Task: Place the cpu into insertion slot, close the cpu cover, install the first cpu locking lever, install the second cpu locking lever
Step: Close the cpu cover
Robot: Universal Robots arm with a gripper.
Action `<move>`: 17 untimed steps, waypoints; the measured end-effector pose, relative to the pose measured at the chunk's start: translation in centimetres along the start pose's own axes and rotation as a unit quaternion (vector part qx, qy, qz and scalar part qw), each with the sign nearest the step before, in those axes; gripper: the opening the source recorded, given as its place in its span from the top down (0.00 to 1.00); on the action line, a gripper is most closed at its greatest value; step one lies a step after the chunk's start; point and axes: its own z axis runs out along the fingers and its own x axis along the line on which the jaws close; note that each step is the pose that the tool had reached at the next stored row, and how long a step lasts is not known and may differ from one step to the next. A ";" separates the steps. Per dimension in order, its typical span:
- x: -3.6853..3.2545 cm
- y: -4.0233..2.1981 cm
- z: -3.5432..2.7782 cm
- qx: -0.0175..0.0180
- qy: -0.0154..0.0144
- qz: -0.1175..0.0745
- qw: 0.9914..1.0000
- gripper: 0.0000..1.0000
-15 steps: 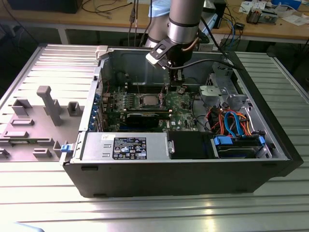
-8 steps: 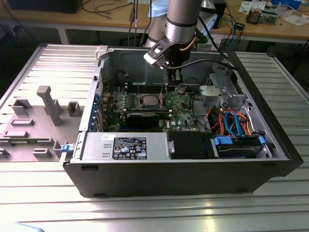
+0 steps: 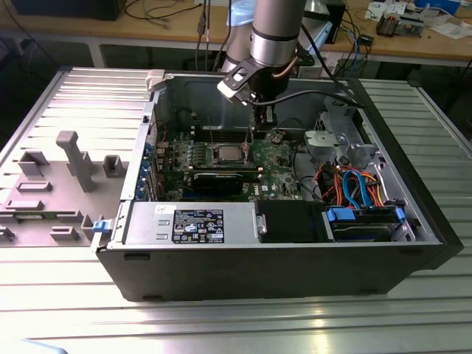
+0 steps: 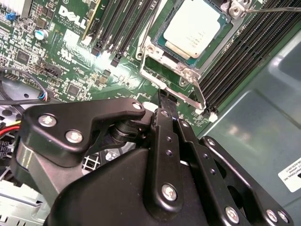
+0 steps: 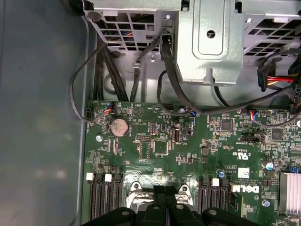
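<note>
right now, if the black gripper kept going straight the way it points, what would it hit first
Most likely the edge of the thin metal cpu cover framing the silver-grey square cpu; the black gripper points there in the second wrist view. Depth is unclear, so it may already touch.

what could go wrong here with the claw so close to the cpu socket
The claw sits right at the edge of the cpu cover, beside the memory slots; a slip could scrape the green board. A thin lever rod by the cpu looks unlatched, so the cover might lift if nudged.
</note>
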 end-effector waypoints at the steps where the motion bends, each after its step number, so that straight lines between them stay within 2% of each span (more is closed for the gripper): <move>1: 0.00 -0.05 0.00 0.000 0.000 0.000 1.000 0.89; 8: 0.01 -0.17 0.00 0.000 0.000 0.000 1.000 0.89; 17: 0.03 -0.61 0.04 0.000 0.000 0.000 1.000 0.89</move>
